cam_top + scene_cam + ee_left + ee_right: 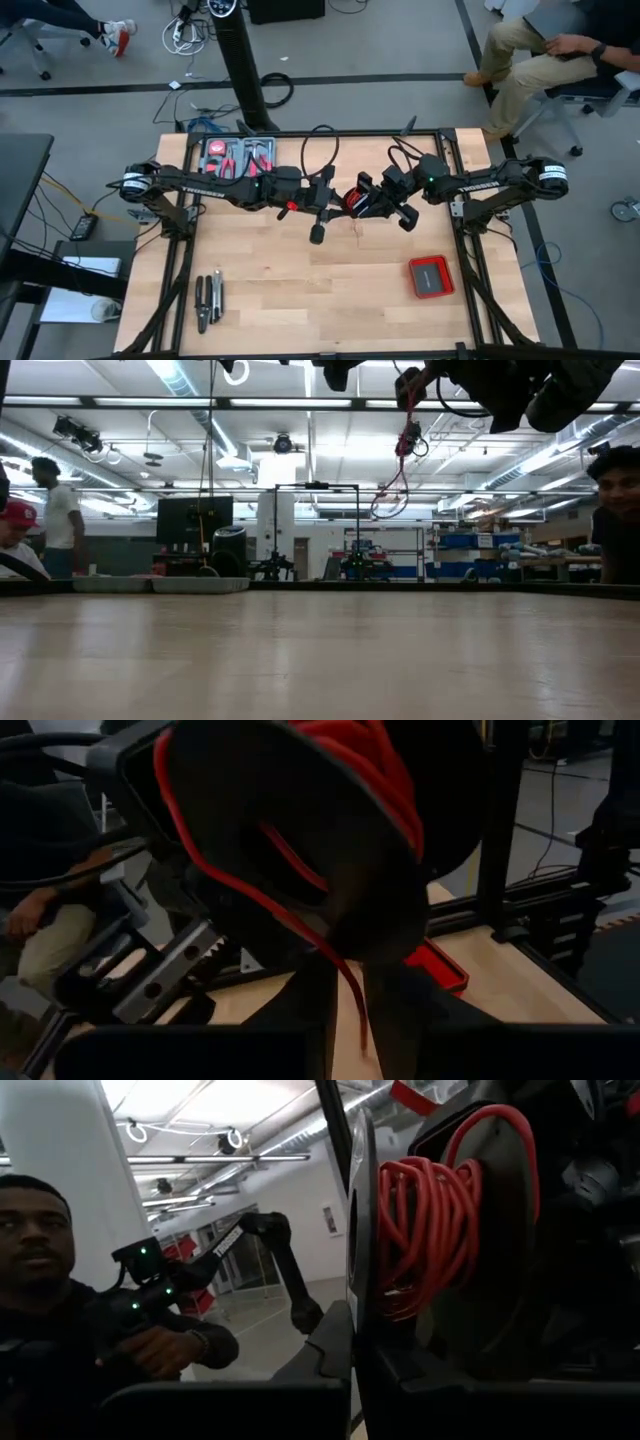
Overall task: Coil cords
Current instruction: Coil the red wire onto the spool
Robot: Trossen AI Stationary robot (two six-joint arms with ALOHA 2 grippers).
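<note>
Red wire (352, 200) is wound on a small black spool (430, 1230), lifted above the middle of the wooden table (300, 300) between my two arms. From the left, my left gripper (325, 195) is narrowly parted against the spool, a loose strand trailing down past it. On the right, my right gripper (368, 200) is clamped on the spool's rim. A red box (431, 276) lies on the table nearer my right side.

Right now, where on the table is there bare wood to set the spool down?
Bare wood lies between the pliers at the front left and the red box at the front right. The back left is crowded by the tool tray, and the middle by both grippers around the red wire spool.
</note>
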